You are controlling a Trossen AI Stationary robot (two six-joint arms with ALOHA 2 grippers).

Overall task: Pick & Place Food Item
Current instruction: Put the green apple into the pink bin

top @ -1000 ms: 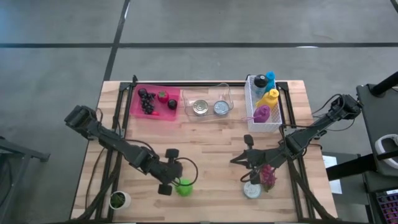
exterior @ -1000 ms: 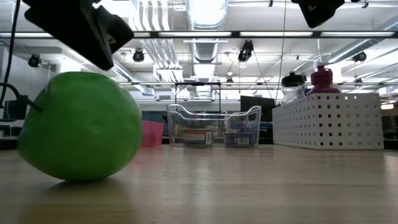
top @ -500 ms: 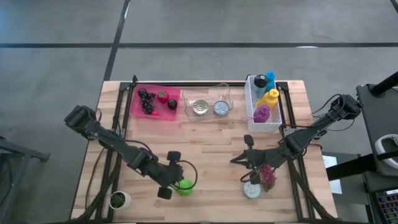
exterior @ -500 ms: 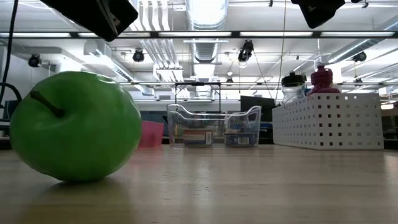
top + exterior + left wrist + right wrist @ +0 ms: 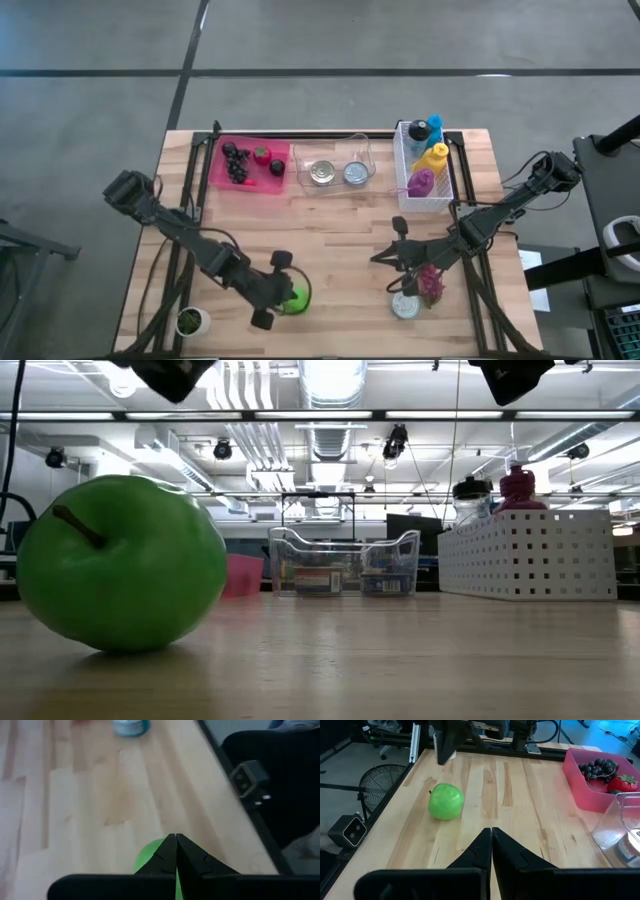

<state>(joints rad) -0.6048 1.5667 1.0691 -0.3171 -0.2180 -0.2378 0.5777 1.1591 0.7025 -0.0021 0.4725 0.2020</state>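
Change since a second ago: left gripper (image 5: 281,301) has slid toward the near desk edge and now sits over the apple (image 5: 294,299); in the low view its dark body has risen almost out of the top of the picture.
Apple position: on the bare desk (image 5: 330,225) near its front edge, free-standing, stem tipped up and to one side (image 5: 120,563).
Key relation: left wrist view shows the apple (image 5: 152,857) directly beyond and below the left fingers (image 5: 167,851), roughly on their centre line.
Left fingers: pressed together, holding nothing; they must part before any grasp.
Height: gripper seems clear above the apple, not touching, though the overhead view hides the gap.
Nearer arm: left, by far.
Right gripper (image 5: 491,836): fingers together, empty, waiting well apart, the apple (image 5: 446,801) off ahead.
Likely target: pink tray (image 5: 222,172) at the far side, my guess.
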